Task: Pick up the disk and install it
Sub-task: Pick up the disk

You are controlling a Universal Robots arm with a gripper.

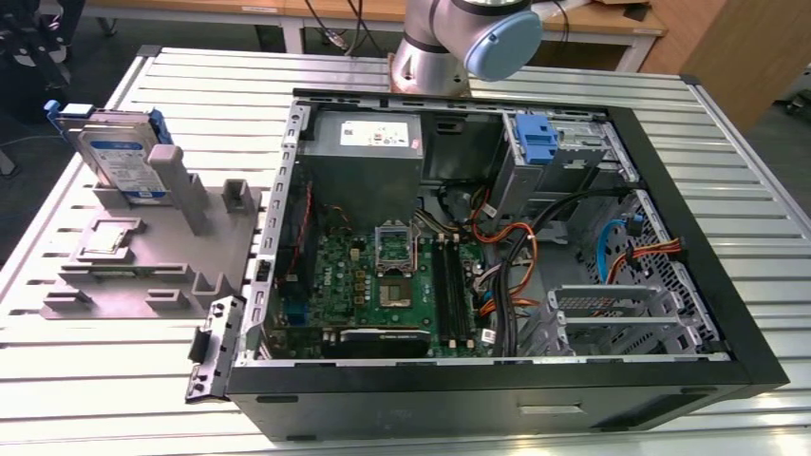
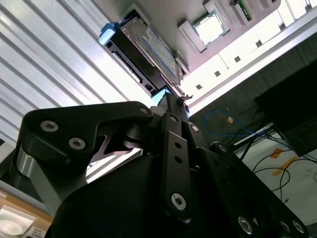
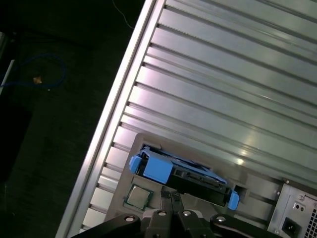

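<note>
I see disk (image 3: 183, 174) standing on edge in grey holder (image 3: 257, 182), blue carrier frame facing camera. My jaws pressed together, tips above and to the side of disk; not touching it. Small square chip (image 3: 138, 196) sits in holder just beside disk. Ribbed metal desk (image 3: 233, 74) beyond; dark floor (image 3: 59, 139) past desk rim.

1. In the exterior view I see my silver-grey metal arm (image 1: 428, 52) rising upright, with a pale blue plastic joint cap (image 1: 500, 43) on its side.
2. In both wrist views my black metal two-finger gripper (image 3: 171, 196) (image 2: 171, 98) points away from the cameras.
3. Its slim fingers (image 3: 167, 204) lie pressed together with nothing between them.
4. Behind the fingers, black linkage plates (image 2: 74, 134) with silver bolts spread to either side.
</note>
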